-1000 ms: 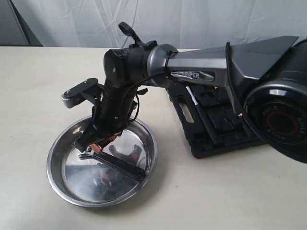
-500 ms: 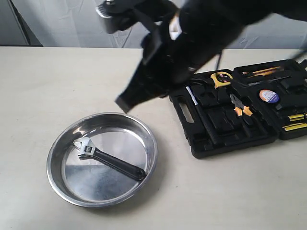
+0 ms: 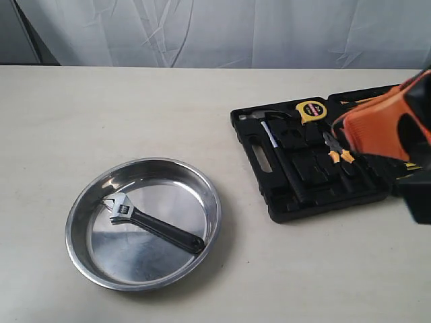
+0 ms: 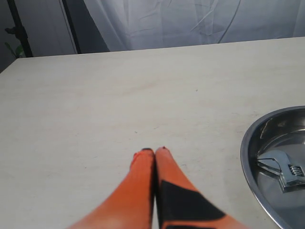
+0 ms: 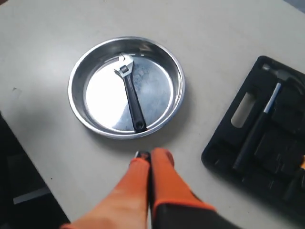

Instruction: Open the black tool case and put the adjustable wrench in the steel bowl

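The adjustable wrench (image 3: 152, 223), silver head and black handle, lies flat inside the steel bowl (image 3: 169, 194) on the near left of the table. Nothing holds it. The black tool case (image 3: 324, 205) lies open at the right. My right gripper (image 3: 343, 128), orange-fingered and blurred, hangs over the case's right part. In the right wrist view that gripper (image 5: 151, 155) is shut and empty, apart from the bowl (image 5: 102, 95), the wrench (image 5: 131, 98) and the case (image 5: 223, 158). My left gripper (image 4: 153, 151) is shut and empty over bare table, beside the bowl's rim (image 4: 248, 149) and the wrench head (image 4: 286, 172).
The open case holds a long black-handled hammer (image 3: 283, 158), a yellow tape measure (image 3: 311, 110) and orange-handled pliers (image 3: 337, 151). A white curtain hangs behind the table. The left arm is out of the exterior view.
The right arm has lifted off the bowl and swung back right over the case, leaving the wrench lying in the bowl. Its gripper, at the wrench a second ago, is now empty.
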`<state>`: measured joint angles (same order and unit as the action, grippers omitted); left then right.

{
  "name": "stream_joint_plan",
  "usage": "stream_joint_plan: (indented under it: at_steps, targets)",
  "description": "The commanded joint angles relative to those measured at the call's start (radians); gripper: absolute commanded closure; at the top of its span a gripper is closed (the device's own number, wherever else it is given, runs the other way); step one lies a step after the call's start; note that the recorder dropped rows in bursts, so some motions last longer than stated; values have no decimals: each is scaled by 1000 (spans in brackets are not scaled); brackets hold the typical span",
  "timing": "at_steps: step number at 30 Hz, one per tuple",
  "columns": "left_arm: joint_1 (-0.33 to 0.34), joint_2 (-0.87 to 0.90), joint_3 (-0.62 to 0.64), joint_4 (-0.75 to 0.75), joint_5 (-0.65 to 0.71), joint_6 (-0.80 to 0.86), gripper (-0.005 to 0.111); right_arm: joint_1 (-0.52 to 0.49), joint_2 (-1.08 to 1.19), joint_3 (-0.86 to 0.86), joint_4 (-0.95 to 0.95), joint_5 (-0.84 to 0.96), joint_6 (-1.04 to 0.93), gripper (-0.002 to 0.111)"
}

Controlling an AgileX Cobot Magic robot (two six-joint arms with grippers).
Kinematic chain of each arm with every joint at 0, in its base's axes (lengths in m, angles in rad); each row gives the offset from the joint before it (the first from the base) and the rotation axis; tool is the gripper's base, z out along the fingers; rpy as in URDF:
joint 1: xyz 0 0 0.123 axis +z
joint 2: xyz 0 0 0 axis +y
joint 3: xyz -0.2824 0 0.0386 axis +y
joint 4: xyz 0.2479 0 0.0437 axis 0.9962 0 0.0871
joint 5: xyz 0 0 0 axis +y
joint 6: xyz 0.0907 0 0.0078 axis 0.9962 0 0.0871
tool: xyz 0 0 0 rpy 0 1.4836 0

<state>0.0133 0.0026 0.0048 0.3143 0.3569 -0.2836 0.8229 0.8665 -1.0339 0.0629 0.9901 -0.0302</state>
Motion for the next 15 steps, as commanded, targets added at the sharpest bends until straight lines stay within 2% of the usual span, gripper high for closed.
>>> stream_joint_plan:
  at_steps: [1,4,7,9,15]
  targets:
    - [4,-3,-5,5,-13,-2,107,3,-76,6,24,-2,4,109]
    - [4,-3,-5,5,-13,-2,107,3,-116,18,29,-5,1,109]
    - [4,-3,-5,5,-13,-2,107,-17,-185,110,-74,-103,-1,109]
    - [4,-3,-5,5,-13,-2,107,-88,-231,218,-103,-216,-1,109]
    - [4,-3,-5,5,-13,-2,107,-386,-387,622,-87,-642,-3,109]
